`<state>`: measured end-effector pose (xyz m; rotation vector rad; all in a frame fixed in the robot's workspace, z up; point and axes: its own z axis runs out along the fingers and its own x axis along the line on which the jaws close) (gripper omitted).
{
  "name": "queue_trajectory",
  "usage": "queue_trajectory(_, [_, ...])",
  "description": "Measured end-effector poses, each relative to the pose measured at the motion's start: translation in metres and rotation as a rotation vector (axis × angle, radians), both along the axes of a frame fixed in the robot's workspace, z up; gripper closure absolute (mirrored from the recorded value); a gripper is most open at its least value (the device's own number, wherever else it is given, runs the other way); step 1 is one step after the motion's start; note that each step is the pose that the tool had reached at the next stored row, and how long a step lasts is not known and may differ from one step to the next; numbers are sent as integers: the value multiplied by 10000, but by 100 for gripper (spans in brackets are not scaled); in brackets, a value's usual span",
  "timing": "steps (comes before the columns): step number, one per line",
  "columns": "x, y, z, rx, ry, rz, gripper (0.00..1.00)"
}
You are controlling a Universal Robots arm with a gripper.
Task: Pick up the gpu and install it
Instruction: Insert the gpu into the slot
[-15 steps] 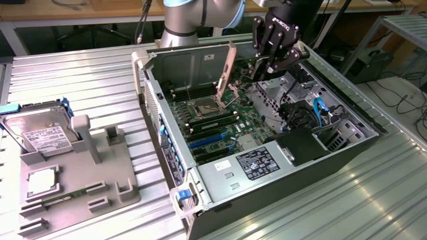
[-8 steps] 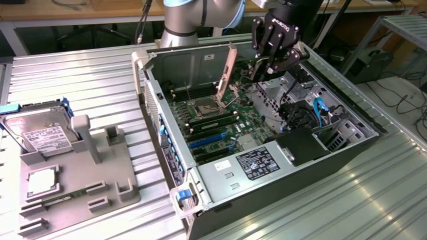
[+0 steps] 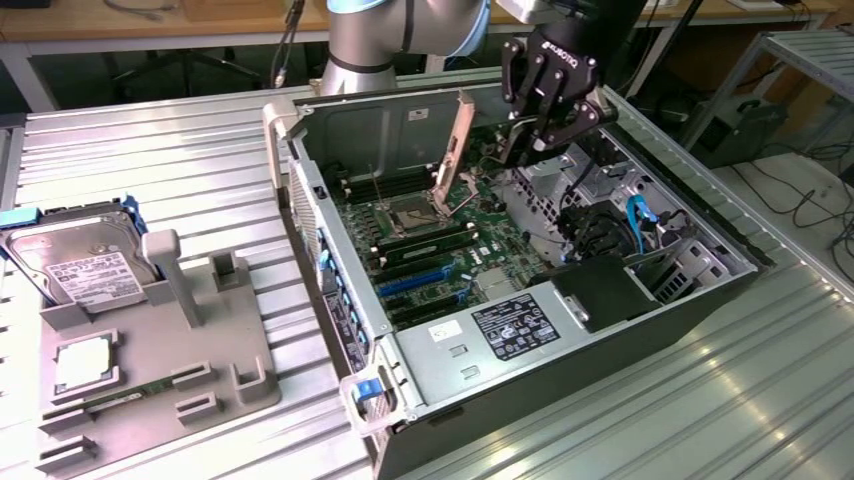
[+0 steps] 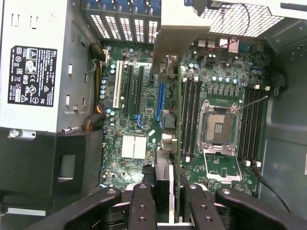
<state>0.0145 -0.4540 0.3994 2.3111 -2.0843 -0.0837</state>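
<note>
Gripper (image 4: 167,199) partly closed, clamped on gpu (image 4: 163,177). Card on edge, long axis parallel to blue PCIe slot (image 4: 159,103), bracket toward rear slot grilles (image 4: 120,26). Power supply (image 4: 43,62) and CPU socket (image 4: 218,127) flank it.

The gripper (image 4: 169,194) has black fingers (image 4: 144,215), smooth and faintly glossy. The gpu (image 4: 163,175) between them is dark and matt, with dull silvery sheet metal at its far end. Beneath the gripper, the motherboard (image 4: 139,120) is lacquered green; beside it, the case wall (image 4: 288,96) is bare grey metal.
</note>
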Motion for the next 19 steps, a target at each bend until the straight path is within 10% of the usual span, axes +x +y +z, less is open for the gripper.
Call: queue_trajectory(19, [0,0,-113,0,63,459,72])
